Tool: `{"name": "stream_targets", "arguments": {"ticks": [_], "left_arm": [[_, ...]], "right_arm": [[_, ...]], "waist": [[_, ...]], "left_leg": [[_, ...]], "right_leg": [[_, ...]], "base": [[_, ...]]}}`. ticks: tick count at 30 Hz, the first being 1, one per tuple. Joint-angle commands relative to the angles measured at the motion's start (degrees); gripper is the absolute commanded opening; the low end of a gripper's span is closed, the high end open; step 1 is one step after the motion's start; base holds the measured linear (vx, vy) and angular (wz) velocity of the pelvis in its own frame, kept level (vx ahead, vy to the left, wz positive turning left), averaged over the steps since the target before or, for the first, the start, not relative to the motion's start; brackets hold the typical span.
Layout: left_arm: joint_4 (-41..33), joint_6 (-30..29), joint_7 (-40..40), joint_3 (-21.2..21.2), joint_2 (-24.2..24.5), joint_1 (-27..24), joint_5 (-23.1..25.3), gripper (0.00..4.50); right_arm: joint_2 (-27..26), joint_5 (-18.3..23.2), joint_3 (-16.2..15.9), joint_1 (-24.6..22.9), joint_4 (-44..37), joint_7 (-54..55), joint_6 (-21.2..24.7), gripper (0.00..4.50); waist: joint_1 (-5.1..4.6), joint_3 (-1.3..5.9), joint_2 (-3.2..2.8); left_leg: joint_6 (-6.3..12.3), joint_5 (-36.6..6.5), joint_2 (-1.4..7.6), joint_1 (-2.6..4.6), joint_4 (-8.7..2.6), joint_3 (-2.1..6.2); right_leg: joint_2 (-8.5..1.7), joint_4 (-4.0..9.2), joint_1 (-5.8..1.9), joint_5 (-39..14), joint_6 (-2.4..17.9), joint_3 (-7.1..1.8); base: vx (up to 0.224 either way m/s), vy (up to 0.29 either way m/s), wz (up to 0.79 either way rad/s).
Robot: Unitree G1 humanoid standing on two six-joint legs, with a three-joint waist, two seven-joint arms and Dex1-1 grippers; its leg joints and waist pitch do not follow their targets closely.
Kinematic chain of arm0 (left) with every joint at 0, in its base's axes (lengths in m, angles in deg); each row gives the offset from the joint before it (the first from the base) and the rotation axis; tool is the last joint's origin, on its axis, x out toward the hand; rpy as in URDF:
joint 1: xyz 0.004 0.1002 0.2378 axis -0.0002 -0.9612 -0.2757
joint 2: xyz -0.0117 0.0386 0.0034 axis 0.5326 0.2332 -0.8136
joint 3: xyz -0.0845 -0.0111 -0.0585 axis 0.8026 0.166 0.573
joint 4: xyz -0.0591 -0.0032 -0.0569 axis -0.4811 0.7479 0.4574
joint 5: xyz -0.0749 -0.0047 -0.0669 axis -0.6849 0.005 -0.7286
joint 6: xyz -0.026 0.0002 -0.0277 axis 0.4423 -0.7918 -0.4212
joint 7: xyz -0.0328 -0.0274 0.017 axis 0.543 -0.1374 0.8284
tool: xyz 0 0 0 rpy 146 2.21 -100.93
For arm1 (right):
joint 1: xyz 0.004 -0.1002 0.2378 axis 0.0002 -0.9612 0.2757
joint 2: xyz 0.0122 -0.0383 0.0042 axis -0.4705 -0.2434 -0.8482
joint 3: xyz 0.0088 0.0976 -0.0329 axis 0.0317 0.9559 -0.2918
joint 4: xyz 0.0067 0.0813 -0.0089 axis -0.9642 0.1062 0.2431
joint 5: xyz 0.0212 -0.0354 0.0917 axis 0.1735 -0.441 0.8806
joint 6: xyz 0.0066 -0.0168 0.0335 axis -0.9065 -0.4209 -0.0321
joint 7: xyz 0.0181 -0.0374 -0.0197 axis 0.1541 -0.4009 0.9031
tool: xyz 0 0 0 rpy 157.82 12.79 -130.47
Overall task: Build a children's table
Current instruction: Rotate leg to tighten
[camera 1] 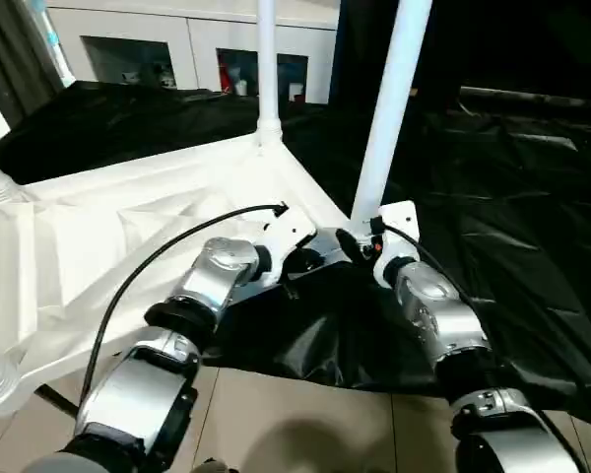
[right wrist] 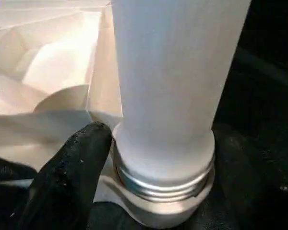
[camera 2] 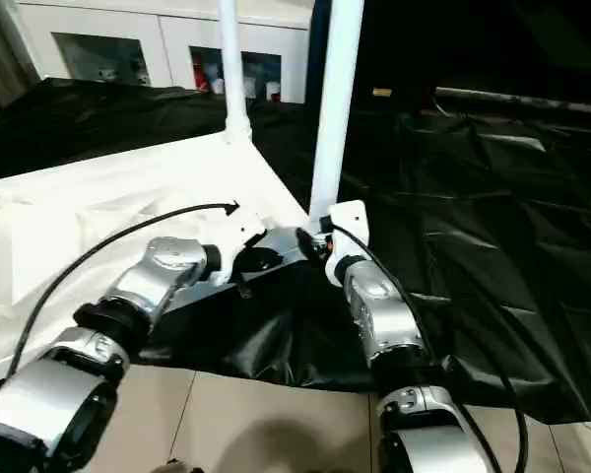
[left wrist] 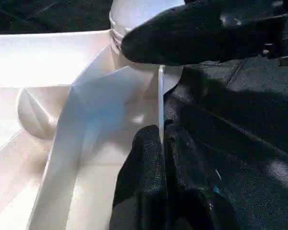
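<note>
Children's table top [camera 1: 128, 246] lies upside down, ribbed underside up, on a black sheet [camera 1: 512, 227], with tube legs standing in its corner sockets. At the nearest leg [camera 1: 389, 108] the right gripper [right wrist: 153, 167] has its black fingers [right wrist: 69, 167] spread on either side of the leg's threaded base, one fingertip touching the collar. Beside that same leg, the left gripper [left wrist: 162, 143] is pinched shut on the top's thin rim [left wrist: 160, 96].

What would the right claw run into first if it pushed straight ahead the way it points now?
Most likely the near leg, at its base just above the threaded collar. The right claw already straddles it, one finger beside the collar, so there seems to be almost no free travel.
</note>
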State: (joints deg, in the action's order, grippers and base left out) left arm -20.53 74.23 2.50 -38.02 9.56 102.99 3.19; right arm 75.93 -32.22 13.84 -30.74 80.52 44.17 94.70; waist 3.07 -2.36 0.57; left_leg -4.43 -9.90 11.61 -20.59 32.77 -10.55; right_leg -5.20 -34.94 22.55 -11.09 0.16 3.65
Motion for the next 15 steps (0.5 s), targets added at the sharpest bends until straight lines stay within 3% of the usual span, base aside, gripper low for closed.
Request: {"name": "stream_targets", "arguments": {"ticks": [1,3,4,5,7,9,10,11,15], "left_arm": [[-0.6,1.9,4.4,-0.5,0.6,-1.5,-1.2,0.0],[-1.0,2.3,5.7,-0.6,1.4,-1.7,-1.3,0.0],[-1.6,3.1,8.7,-0.8,2.8,-1.8,-1.7,0.0],[-2.1,4.0,10.6,-0.9,3.4,-2.0,-2.0,0.0],[-3.8,4.6,14.9,-1.0,4.4,-2.8,-3.3,0.0],[-4.3,4.6,16.2,-1.1,4.6,-3.0,-3.8,0.0],[-5.3,4.3,18.1,-1.2,5.0,-3.3,-4.4,0.0],[-6.6,3.9,20.9,-1.8,5.8,-3.8,-4.9,0.0],[-8.4,3.8,24.4,-2.7,6.9,-4.8,-5.4,0.0]], "right_arm": [[1.6,-0.2,-2.8,-0.4,0.1,-5.5,3.6,3.66],[3.3,0.2,-2.8,-0.4,-0.7,-8.1,3.9,3.66],[6.1,1.8,-2.6,-0.6,-2.3,-14.5,4.2,3.66],[7.5,2.7,-3.2,-0.9,-3.8,-18.3,4.3,3.66],[10.5,3.3,-5.1,-2.0,-7.0,-24.6,5.4,3.66],[11.4,3.4,-5.9,-2.3,-7.7,-26.3,5.6,3.66],[12.6,3.5,-7.0,-2.8,-8.7,-29.0,5.3,3.66],[13.8,3.9,-8.1,-3.2,-9.9,-32.4,4.5,3.66],[14.3,4.7,-9.1,-3.1,-11.1,-36.0,4.6,3.66]], "waist": [[0.18,2.99,0.03],[0.45,3.15,0.1],[0.48,3.25,0.04],[0.77,3.54,0.2],[1.03,3.48,0.05],[1.14,3.46,0.1],[1.22,3.56,-0.29],[1.37,3.48,-0.24],[2.0,3.3,-0.34]], "left_leg": [[1.81,-15.4,1.17,0.13,-3.92,0.49],[1.98,-14.1,1.21,0.2,-3.76,0.48],[2.61,-12.6,1.17,0.01,-3.67,0.41],[3.8,-10.7,1.22,-0.06,-3.3,0.35],[5.8,-7.1,1.4,-0.4,-3.05,0.21],[5.91,-7.1,1.34,-0.45,-3.01,0.16],[5.69,-7.5,1.55,-0.15,-2.96,0.11],[5.4,-8.3,1.71,-0.14,-3.01,0.14],[4.73,-10.2,1.86,0.25,-3.06,-0.22]], "right_leg": [[-2.86,5.16,-2.44,-13.7,10.8,-2.36],[-2.88,5.01,-2.61,-11.9,11.1,-2.33],[-2.85,4.71,-2.75,-9.6,11.6,-2.32],[-2.87,4.31,-3.03,-6.0,12.5,-2.31],[-2.74,3.5,-3.07,0.7,14.6,-2.18],[-2.67,3.45,-3.1,0.9,14.9,-2.05],[-2.69,3.33,-2.78,0.6,15.6,-2.01],[-2.72,3.37,-2.98,0.0,15.9,-1.97],[-2.78,3.62,-2.49,-3.1,15.8,-2.19]], "base": [[0.0,0.0,0.0],[0.0,0.0,0.0],[0.0,0.0,0.0],[0.0,0.0,0.0],[0.0,0.0,0.0],[0.0,0.0,0.0],[0.0,0.0,0.0],[0.0,0.0,0.0],[0.0,0.0,0.0]]}}
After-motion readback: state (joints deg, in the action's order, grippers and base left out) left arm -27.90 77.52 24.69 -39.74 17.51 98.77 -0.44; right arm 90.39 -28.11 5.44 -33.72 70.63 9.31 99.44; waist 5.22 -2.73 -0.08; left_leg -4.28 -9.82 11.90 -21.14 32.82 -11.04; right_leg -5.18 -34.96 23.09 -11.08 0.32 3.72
